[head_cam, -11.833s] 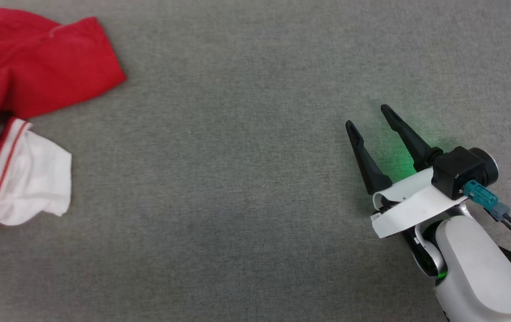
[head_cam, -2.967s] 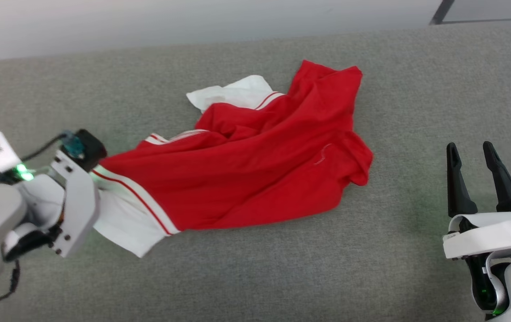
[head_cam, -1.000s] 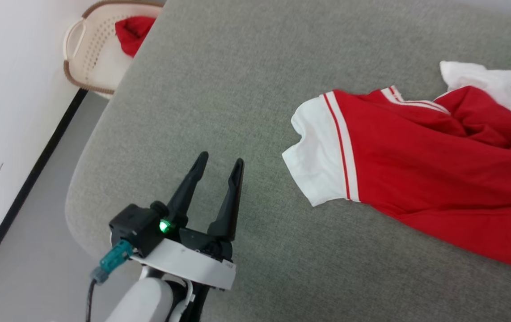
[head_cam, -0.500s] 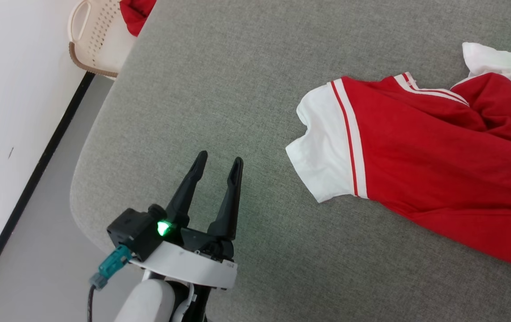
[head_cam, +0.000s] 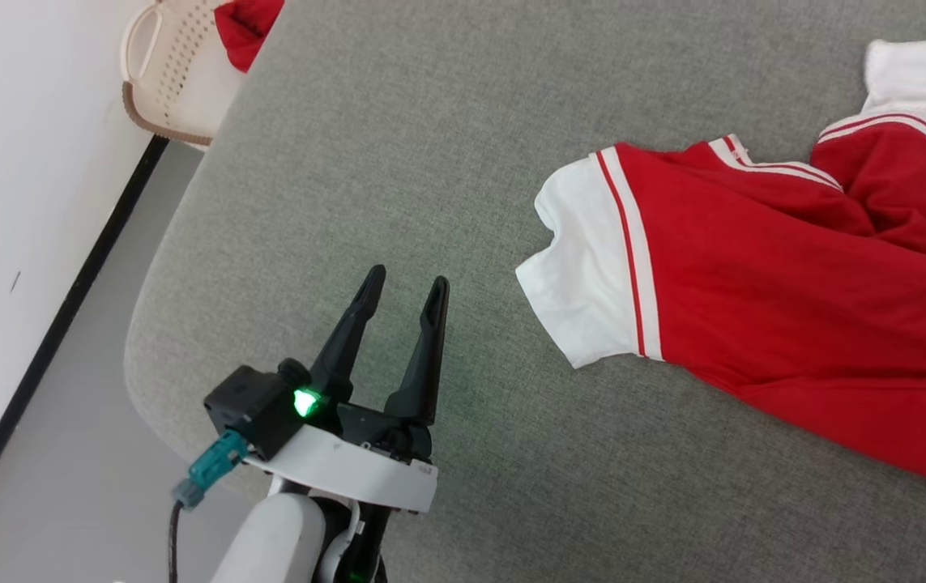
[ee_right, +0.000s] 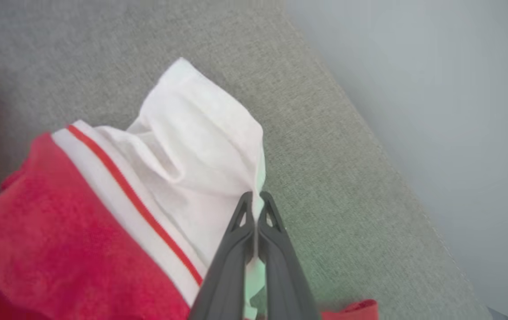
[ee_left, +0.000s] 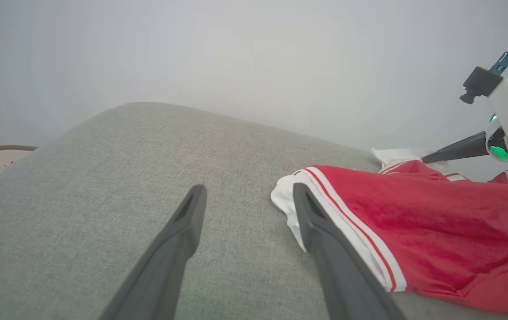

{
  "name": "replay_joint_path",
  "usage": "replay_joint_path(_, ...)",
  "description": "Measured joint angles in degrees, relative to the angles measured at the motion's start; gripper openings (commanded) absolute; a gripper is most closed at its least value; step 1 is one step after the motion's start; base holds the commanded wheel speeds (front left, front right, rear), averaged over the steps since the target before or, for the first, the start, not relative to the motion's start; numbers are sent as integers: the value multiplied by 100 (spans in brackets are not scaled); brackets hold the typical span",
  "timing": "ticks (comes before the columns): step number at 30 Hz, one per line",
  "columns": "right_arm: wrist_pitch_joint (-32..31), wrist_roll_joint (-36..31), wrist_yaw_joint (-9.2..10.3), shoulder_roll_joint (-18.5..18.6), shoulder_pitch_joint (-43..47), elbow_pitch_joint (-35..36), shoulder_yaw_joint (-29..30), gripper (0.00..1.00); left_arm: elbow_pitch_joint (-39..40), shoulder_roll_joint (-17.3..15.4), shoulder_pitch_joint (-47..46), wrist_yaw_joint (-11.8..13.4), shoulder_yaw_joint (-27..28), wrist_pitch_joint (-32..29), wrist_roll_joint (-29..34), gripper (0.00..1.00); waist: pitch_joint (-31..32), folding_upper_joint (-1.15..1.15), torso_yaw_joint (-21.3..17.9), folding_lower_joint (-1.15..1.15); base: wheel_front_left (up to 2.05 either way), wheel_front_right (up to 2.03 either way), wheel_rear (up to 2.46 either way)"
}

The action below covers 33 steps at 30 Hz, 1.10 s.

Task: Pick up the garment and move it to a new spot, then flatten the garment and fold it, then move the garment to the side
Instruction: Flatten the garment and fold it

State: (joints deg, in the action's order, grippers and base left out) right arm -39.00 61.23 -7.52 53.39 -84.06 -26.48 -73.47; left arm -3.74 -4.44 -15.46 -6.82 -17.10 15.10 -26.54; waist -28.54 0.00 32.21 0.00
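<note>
One garment (head_cam: 795, 324), a red T-shirt, lies crumpled on the right side of a gray upholstered surface (head_cam: 430, 146), its body bunched in folds and running out past the right edge of the head view. Two white sleeves show on it, each joined to the red body by a band of red-and-white stripes: the near sleeve (head_cam: 584, 275) lies flat with its open end toward the left gripper, and the far sleeve (ee_right: 200, 146) is lifted into a loose peak. Two grippers are in view. The left gripper (head_cam: 407, 278) hovers over bare fabric just left of the near sleeve, its two dark fingers spread apart with nothing between them; in its own wrist view one finger crosses in front of the sleeve's edge, and whether it touches the cloth cannot be told. The right gripper (ee_right: 256, 195) has its two fingers pressed together, pinching the edge of the far white sleeve near the back rim of the surface. One pale perforated basket (head_cam: 147, 97) stands on the floor (head_cam: 66, 453) beyond the surface's rounded left corner, against a white wall (head_cam: 17, 162), with one piece of red cloth (head_cam: 248, 28) in it
</note>
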Motion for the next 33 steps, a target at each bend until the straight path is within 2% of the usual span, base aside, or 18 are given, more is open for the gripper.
replay_joint_path(5, 427, 189, 0, 248, 30, 170, 1, 0, -16, -9, 14, -26, 157, 1, 20, 100, 150, 0, -111, 0, 0, 0, 0)
replay_joint_path(10, 834, 545, 0, 751, 281, 339, 15, 0, 58, -98, 86, -32, 333, 2, 90, 100, 271, 0, -430, 0, 0, 0, 0)
replay_joint_path(18, 1319, 1280, 0, 1923, 1044, 638, 254, 0, 163, -269, 181, -31, 490, 3, 145, 100, 431, 0, -1140, 0, 0, 0, 0)
replay_joint_path(21, 1724, 1600, 0, 2363, 1490, 791, 300, 0, 218, -325, 190, -23, 530, 2, 165, 100, 479, 0, -1411, 0, 0, 0, 0)
replay_joint_path(22, 1724, 1600, 0, 2363, 1490, 791, 300, 0, 218, -325, 190, -23, 530, 2, 165, 100, 479, 0, -1411, 0, 0, 0, 0)
replay_joint_path(23, 2102, 1788, 0, 2563, 1797, 873, 319, 0, 268, -365, 201, -11, 553, -2, 179, 100, 507, 0, -1582, 0, 0, 0, 0)
replay_joint_path(28, 2782, 2147, 0, 2767, 2477, 949, 285, 0, 365, -452, 263, 40, 591, -56, 180, 100, 559, 0, -1947, 0, 0, 0, 0)
replay_joint_path(33, 3276, 2130, 0, 2783, 2727, 748, 289, 0, 449, -491, 261, 77, 613, -105, 177, 100, 576, 0, -2144, 0, 0, 0, 0)
